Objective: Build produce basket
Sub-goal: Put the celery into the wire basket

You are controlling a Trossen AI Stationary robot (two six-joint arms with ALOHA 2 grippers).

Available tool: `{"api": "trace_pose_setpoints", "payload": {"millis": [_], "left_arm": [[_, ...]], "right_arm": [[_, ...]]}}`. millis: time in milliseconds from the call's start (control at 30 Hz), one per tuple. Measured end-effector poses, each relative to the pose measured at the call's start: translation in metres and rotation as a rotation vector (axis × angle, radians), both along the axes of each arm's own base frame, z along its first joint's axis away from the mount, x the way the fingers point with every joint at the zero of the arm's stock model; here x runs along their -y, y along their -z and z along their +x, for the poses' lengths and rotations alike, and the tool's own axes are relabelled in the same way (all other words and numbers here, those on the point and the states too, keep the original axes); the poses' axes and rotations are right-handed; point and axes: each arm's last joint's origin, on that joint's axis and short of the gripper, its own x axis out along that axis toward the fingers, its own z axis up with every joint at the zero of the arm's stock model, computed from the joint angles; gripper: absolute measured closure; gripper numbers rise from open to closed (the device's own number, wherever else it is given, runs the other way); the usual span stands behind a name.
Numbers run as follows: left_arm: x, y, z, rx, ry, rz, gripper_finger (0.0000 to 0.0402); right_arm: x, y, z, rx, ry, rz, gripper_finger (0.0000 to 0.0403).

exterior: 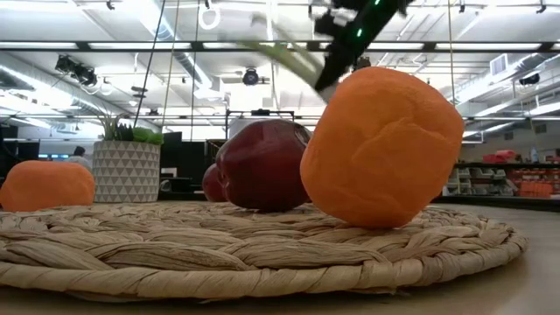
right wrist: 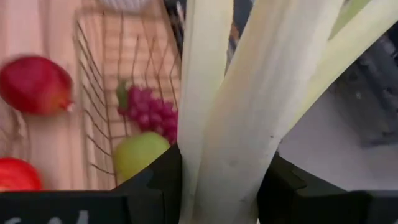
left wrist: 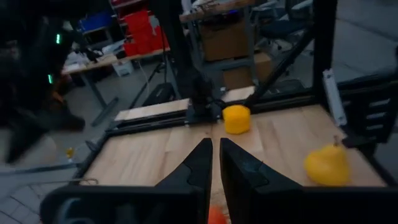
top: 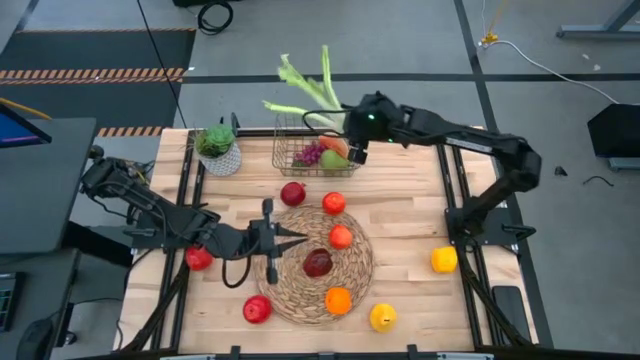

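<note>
Basket (top: 312, 152) mouth partly blocked — right gripper (top: 356, 143) sits over its right end, clamped on the leek (top: 318, 92), whose stalks fan out past the far table edge; grapes (top: 311, 155) and pear (top: 333, 159) already fill part of the floor. White plant pot (top: 220, 152) stands just left of the basket, closing that side. Open wood lies right of the woven mat (top: 319, 263) — only two yellow pieces (top: 444, 260) there; left gripper (top: 290, 238), fingers together, reaches over the mat's left edge.

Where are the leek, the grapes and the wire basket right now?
leek (right wrist: 249, 124): right wrist view, on its pale stalk, clamped in the right gripper.
grapes (right wrist: 152, 115): right wrist view, middle of the purple bunch inside the basket.
wire basket (top: 285, 150): high view, on its left wire wall.
</note>
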Motion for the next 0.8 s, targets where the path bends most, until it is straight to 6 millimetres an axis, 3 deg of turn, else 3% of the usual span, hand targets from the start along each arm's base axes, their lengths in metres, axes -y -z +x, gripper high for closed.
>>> {"api": "trace_pose_setpoints", "payload": {"millis": [200,433,600,800], "left_arm": [[-0.021,0.003,0.008,-0.034,-0.076,0.019,0.0363],[-0.036,0.007,0.012,-0.06,-0.134,0.004,0.0363],[-0.036,0.009,0.011,-0.079,-0.139,-0.01,0.0363],[-0.036,0.012,0.01,-0.107,-0.144,-0.021,0.0363]], "right_arm": [[0.034,0.047,0.018,-0.12,-0.014,0.063,0.0247],[0.05,0.081,0.029,-0.188,0.021,0.112,0.0246],[0.048,0.081,0.029,-0.147,0.069,0.176,0.0224],[0.041,0.073,0.027,-0.069,0.1,0.28,0.0156]]}}
